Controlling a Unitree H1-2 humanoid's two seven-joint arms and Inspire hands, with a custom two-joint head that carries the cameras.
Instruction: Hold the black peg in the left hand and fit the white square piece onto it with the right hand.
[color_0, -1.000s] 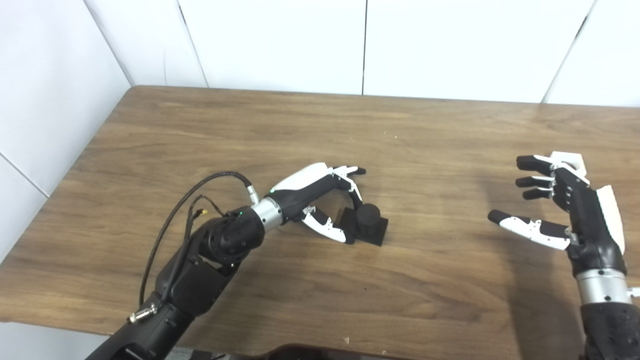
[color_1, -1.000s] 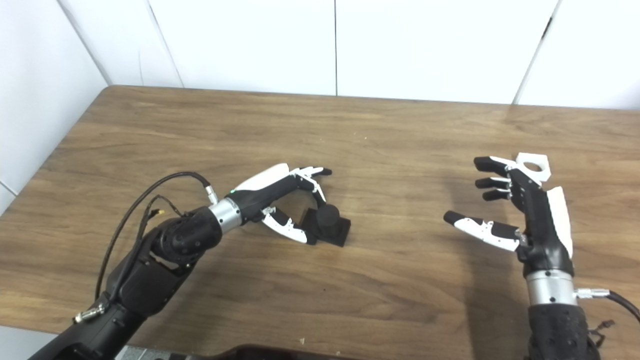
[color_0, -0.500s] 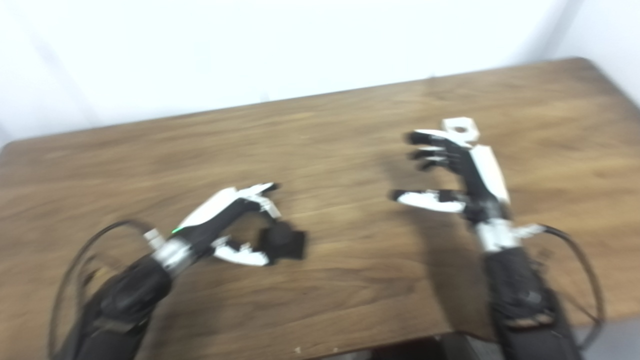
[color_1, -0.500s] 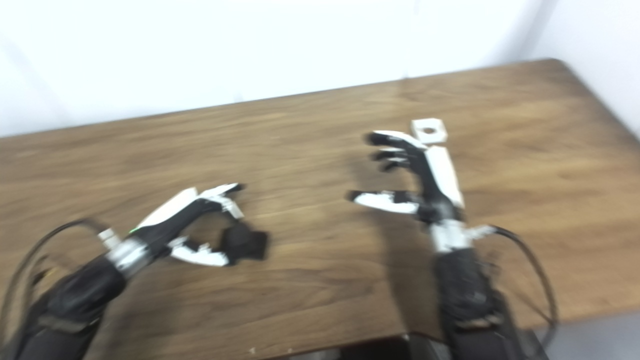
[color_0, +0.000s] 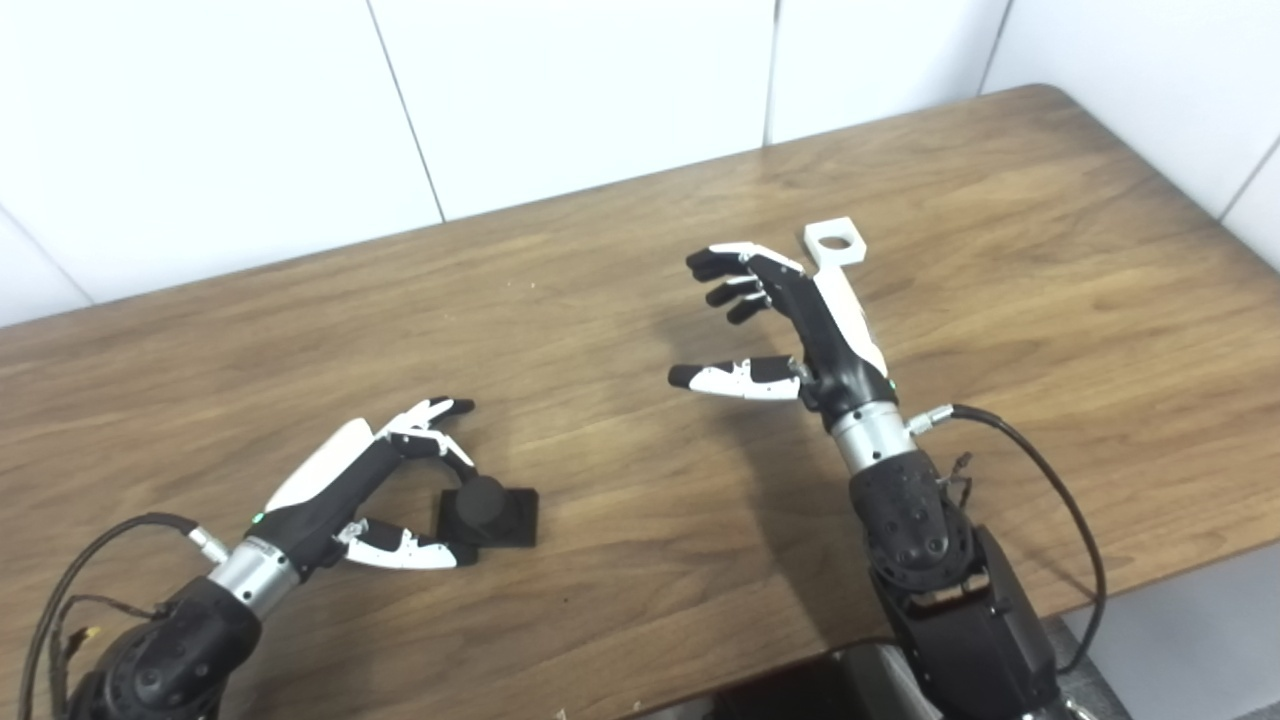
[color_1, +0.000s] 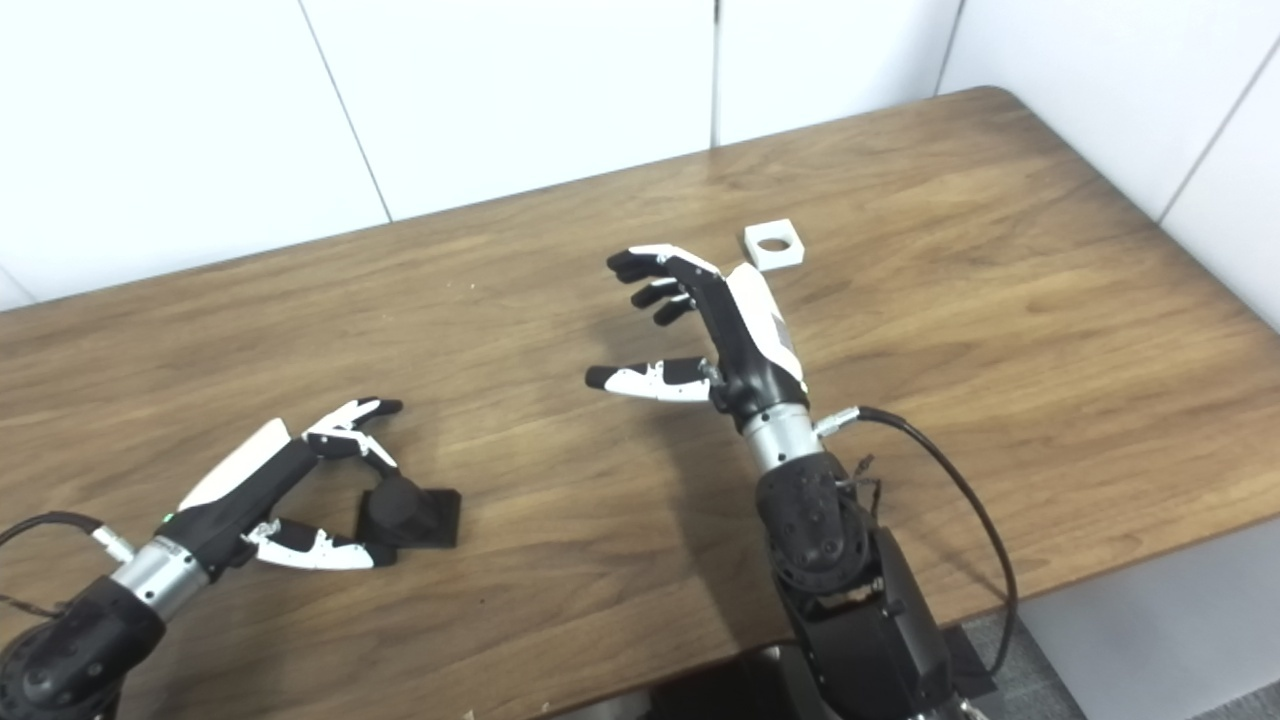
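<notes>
One black peg (color_0: 487, 508), one white square piece (color_1: 773, 244), two hands.

A robot test lab, by the look of it: a bare wood-grain tabletop (color_0: 620, 280) set into a corner of plain white panelled walls (color_0: 560, 90), and grey carpet floor (color_1: 1130, 640) beyond the edge.

Cut-off arms, one contact in doubt

The left hand (color_0: 365, 490) curls at the near-left side of the black peg (color_0: 484, 508), yet whether its fingertips (color_1: 382, 468) press the peg or stop just short cannot be told. Both arms run off the near edge of the pictures. In the left eye view, the right hand (color_0: 795, 325) covers the near corner of the white square piece (color_0: 833, 242).
</notes>
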